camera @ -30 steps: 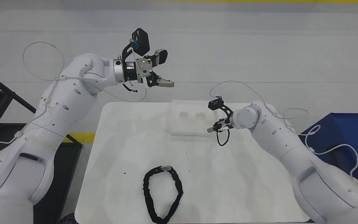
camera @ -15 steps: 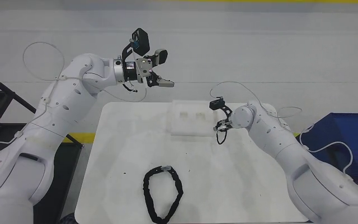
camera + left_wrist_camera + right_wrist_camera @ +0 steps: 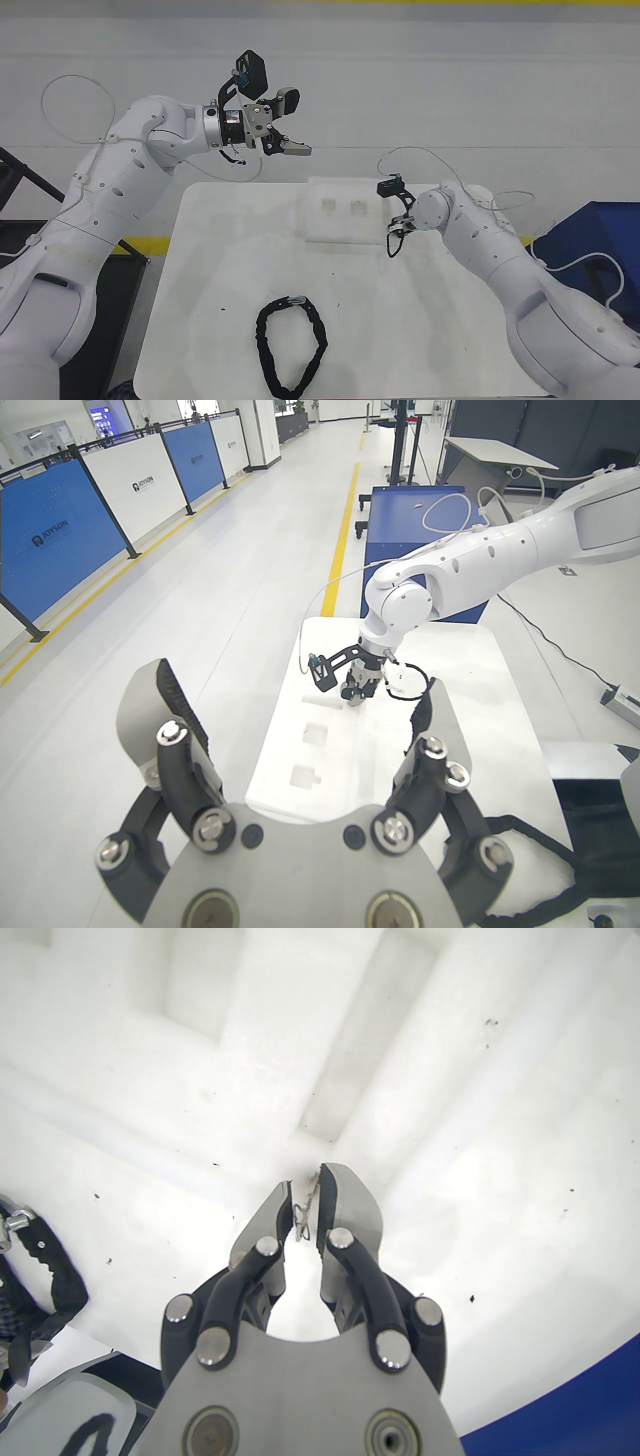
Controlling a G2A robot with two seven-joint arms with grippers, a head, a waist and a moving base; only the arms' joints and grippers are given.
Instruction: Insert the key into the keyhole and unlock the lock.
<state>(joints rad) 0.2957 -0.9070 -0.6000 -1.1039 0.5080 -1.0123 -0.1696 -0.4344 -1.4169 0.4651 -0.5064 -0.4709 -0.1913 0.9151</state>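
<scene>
The key (image 3: 303, 1220) is a small, thin piece of pale metal, seen edge-on, with what looks like a wire ring at its head. Its teeth are too small to make out. It sits between the ribbed pads (image 3: 325, 1208) of the right end effector (image 3: 306, 1180), whose fingers are drawn nearly together on it, right at the mouth of a narrow slot cut in the white foam tray (image 3: 150, 1078). I judge the key to be gripped, at or barely above the foam, so the pick-up looks under way or just made.

The tray lies at the far middle of the desk (image 3: 220, 300). The chain lock (image 3: 290, 347), a black fabric-sleeved loop with a small metal head on its far side, lies flat near the desk's front edge, well apart from the key and untouched. Its keyhole cannot be made out. The left end effector (image 3: 298, 148) hangs in the air beyond the desk's far left corner, fingers spread wide and holding nothing.

Left to do: carry the key over, probably steady the lock head, then insert and turn.
</scene>
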